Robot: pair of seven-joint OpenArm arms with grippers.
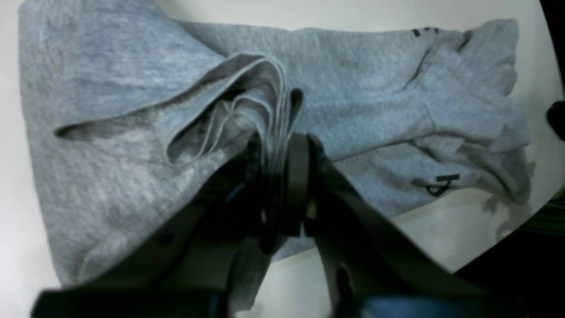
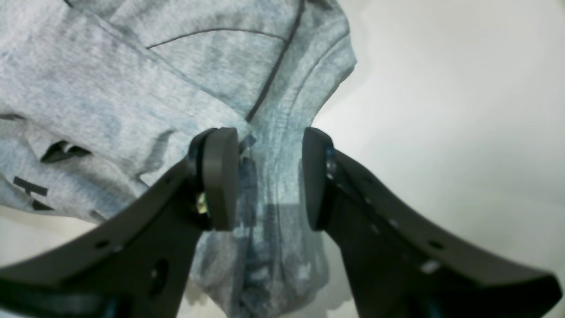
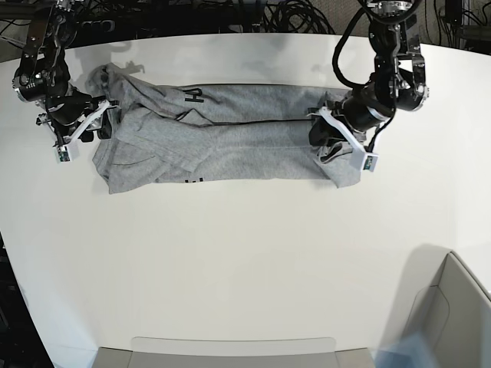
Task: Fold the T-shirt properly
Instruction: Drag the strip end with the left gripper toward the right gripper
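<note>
The heather-grey T-shirt [image 3: 230, 130] lies as a long strip across the far half of the white table, folded lengthwise, with bits of black lettering [image 3: 193, 96] showing at its edges. My left gripper [image 3: 326, 142] is at the strip's right end. In the left wrist view that gripper [image 1: 279, 150] is shut on a bunch of gathered folds of the T-shirt [image 1: 375, 110]. My right gripper [image 3: 103, 121] is at the strip's left end. In the right wrist view the same gripper [image 2: 269, 176] stands open, its pads [image 2: 220, 176] wide apart, and a band of the T-shirt [image 2: 110, 88] runs between them.
The white table [image 3: 245, 268] stretches toward the front. A grey bin [image 3: 453, 314] sits at the front right corner and a grey tray edge [image 3: 230, 353] along the front. Black cables [image 3: 230, 15] lie behind the table's far edge.
</note>
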